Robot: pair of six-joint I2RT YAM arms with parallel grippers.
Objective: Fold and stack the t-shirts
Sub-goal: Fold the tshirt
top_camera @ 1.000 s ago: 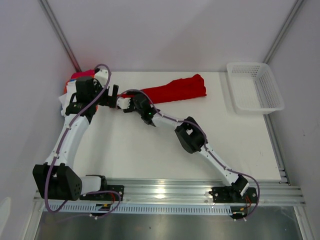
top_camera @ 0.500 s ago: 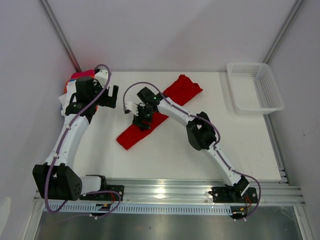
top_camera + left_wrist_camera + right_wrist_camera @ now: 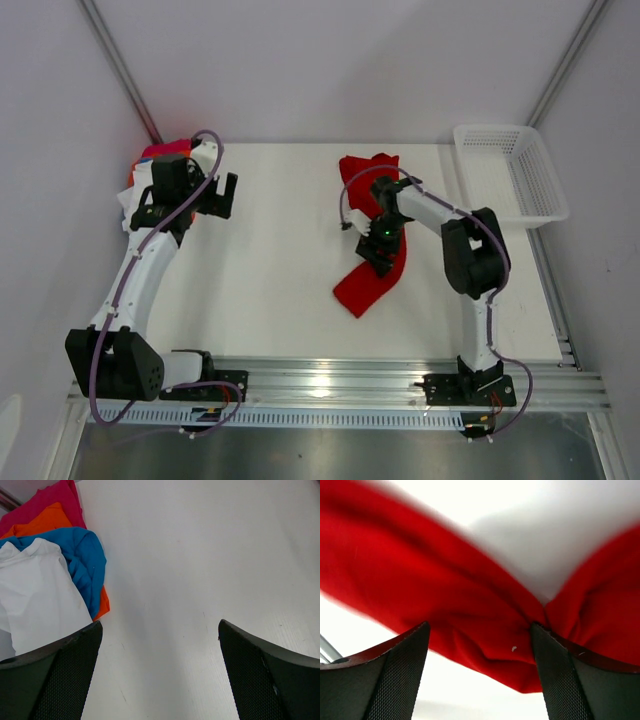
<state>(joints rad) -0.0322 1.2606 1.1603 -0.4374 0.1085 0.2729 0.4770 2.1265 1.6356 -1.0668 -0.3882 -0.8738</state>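
The red t-shirt [image 3: 360, 290] looks limp and light, probably best pinched at an edge. The right tool [image 3: 381, 243] straddles its middle, and it is not clamped on the cloth. The left tool [image 3: 224, 198] gapes.

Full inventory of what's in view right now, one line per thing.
red t-shirt: 1, red, bunched in a strip on the right half of the table, under the right gripper
white t-shirt: 1, white, on top of the pile at the far left corner
blue t-shirt: 1, blue, same pile
orange t-shirt: 1, orange, same pile
pink t-shirt: 1, pink, same pile
basket: 1, white mesh, far right corner
table: 1, white
rail: 1, metal, near edge
left gripper: 1, black, open, above bare table beside the pile
right gripper: 1, black, fingers apart, red cloth between them
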